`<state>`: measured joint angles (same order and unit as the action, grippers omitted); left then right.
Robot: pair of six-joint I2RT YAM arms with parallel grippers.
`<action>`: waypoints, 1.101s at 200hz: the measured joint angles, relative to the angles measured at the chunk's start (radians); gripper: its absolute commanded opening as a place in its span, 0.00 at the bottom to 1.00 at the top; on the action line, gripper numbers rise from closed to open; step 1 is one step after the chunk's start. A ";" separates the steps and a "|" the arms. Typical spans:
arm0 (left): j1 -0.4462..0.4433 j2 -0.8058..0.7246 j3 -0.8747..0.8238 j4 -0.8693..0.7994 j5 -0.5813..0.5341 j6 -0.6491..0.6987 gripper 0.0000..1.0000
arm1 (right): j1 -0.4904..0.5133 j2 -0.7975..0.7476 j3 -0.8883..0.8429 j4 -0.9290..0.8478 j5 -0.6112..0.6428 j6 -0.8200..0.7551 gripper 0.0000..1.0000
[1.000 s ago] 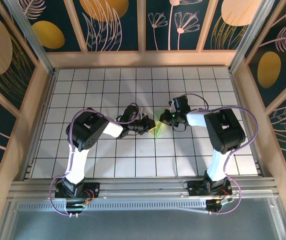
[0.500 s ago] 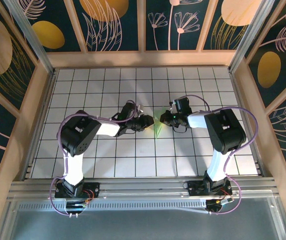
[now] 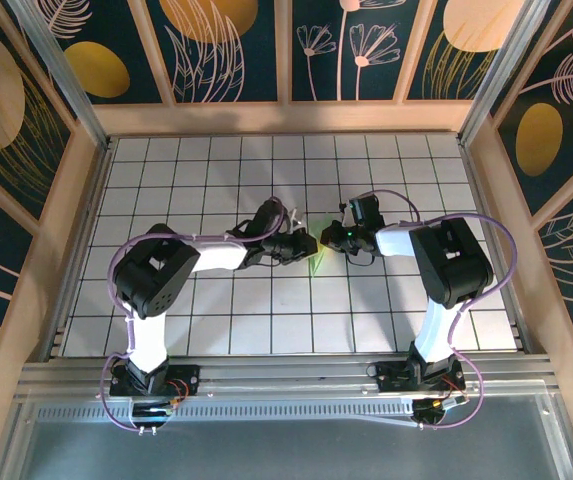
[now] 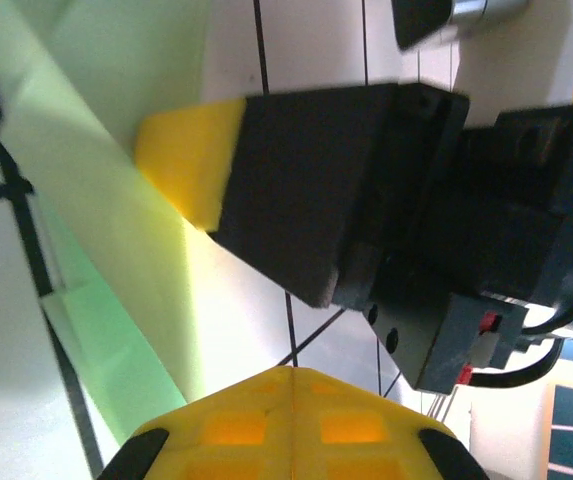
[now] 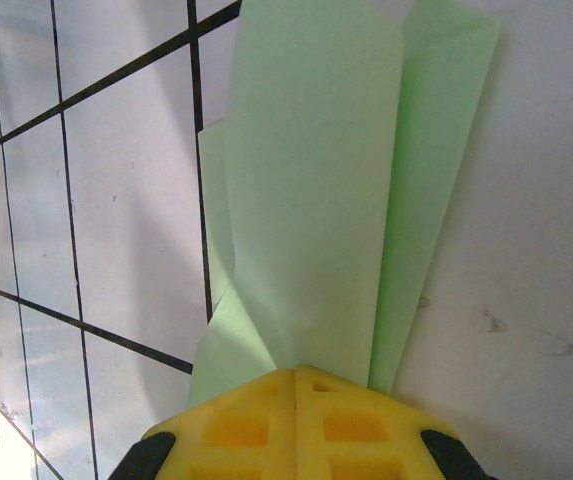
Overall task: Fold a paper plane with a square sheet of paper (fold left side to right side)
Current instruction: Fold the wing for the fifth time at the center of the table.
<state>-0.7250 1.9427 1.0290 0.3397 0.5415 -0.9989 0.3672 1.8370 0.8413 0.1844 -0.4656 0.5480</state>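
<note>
Leftward, toward 9 o'clock, the left arm's elbow had swung since a second earlier, while the left gripper (image 3: pixel 304 243) had edged toward 3 o'clock and closer to the right gripper (image 3: pixel 328 238). The right arm had kept its place.

From above, the two grippers met tip to tip a little beyond the middle of the white tiled table (image 3: pixel 266 320). The green paper (image 3: pixel 315 260) sat between them, and a narrow pointed piece of it reached toward 6 o'clock over the tiles.

On the right wrist camera, the right gripper's yellow pads (image 5: pixel 266 430) were pressed together on the near end of the paper. The paper ran away from them toward 12 o'clock as long overlapping folded layers, lying across a black grid line.

On the left wrist camera, the left gripper's yellow fingertips (image 4: pixel 346 430) were also closed with no gap between them. A folded band of the paper slanted down from 11 o'clock to meet them at their 9 o'clock side. Whether they had that band pinched could not be told. Just beyond, at 12 o'clock, a yellow-tipped black finger (image 4: pixel 181 165) of the right gripper rested against the paper.
</note>
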 measured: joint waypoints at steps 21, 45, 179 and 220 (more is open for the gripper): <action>-0.011 0.024 0.004 -0.001 0.013 0.000 0.06 | 0.000 0.000 0.000 0.000 0.000 0.000 0.00; -0.012 0.053 0.010 -0.002 0.024 0.000 0.06 | 0.000 0.000 0.000 0.000 0.000 0.000 0.00; -0.017 0.097 0.005 0.001 0.022 0.000 0.06 | 0.000 0.000 0.000 0.000 0.000 -0.002 0.00; -0.018 0.101 0.005 0.000 0.020 0.000 0.06 | 0.001 0.000 0.000 0.000 0.000 -0.013 0.00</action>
<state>-0.7429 2.0434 1.0344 0.3401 0.5613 -0.9985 0.3683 1.8370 0.8413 0.1841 -0.4652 0.5354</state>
